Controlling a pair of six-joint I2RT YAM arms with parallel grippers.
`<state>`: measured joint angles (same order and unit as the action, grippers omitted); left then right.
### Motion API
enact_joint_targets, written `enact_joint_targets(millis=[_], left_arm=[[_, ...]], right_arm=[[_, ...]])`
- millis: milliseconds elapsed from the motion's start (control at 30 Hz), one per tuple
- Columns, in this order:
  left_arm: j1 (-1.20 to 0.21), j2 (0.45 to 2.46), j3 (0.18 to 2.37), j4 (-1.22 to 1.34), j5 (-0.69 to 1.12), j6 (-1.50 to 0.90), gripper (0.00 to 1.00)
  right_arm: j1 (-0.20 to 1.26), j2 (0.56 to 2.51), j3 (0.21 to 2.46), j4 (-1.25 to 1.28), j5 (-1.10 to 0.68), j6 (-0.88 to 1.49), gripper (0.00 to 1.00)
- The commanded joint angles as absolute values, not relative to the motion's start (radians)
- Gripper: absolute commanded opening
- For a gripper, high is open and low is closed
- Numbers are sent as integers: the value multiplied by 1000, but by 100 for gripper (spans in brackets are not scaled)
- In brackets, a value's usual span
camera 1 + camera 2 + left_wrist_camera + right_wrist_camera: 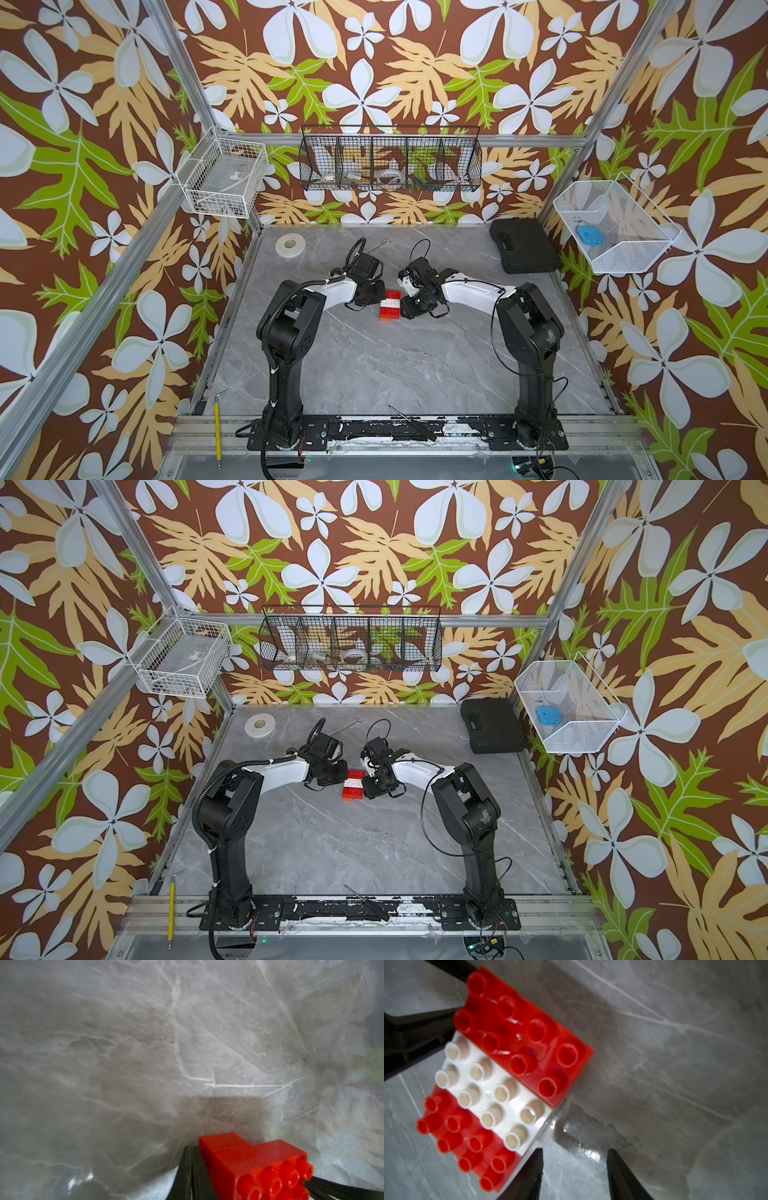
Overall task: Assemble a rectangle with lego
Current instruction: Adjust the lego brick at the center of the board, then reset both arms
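Note:
The rectangle (390, 305) lies on the grey marble table between both arms, banded red, white and red-orange in both top views. The right wrist view shows its studs up: a red brick (525, 1036), a white brick (492, 1093) and another red brick (467, 1138). My left gripper (192, 1167) is shut, its closed fingers resting against the side of a red brick (249, 1159) with nothing between them. My right gripper (574, 1159) is open and holds nothing. One of its fingers (533, 1169) stands just beside the rectangle's corner.
A tape roll (289, 243) and a wrench (378, 245) lie at the back of the table, a black case (524, 245) at the back right. A yellow hex key (217, 428) and a screwdriver (411, 424) lie at the front rail. Wire baskets hang on the walls.

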<state>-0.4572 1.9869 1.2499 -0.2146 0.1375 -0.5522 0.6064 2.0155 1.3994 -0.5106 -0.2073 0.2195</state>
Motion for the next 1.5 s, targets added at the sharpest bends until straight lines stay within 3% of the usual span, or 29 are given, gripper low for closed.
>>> enact_joint_targets(millis=[0,333,433,567,733,800,1000,1133,1300,1367,1467], left_arm=[[-458,1967,1247,-237,80,-557,7],[-376,1814,1250,-347,23,-493,25],[-371,1713,1198,-359,9,-468,25],[-372,1490,1034,-276,-42,-473,32],[-371,1262,886,-191,-147,-467,60],[-371,1192,837,-154,-183,-458,66],[-349,1001,692,-16,-306,-392,100],[-337,859,507,208,-354,-264,100],[-331,747,294,430,-489,-176,100],[-331,740,194,565,-552,-142,100],[-324,795,125,714,-594,-73,100]], right_arm=[[607,2005,1416,-542,-162,193,51],[575,1892,1500,-630,-71,146,57],[550,1831,1483,-629,-55,134,59],[504,1716,1420,-581,-27,118,65],[418,1567,1312,-454,-14,102,76],[384,1518,1270,-400,-11,95,99],[327,1355,1119,-188,68,48,99],[299,1191,860,165,104,-47,99],[151,1112,658,366,137,-19,99],[125,1046,486,574,154,-29,99],[121,1072,415,635,187,-26,99]])
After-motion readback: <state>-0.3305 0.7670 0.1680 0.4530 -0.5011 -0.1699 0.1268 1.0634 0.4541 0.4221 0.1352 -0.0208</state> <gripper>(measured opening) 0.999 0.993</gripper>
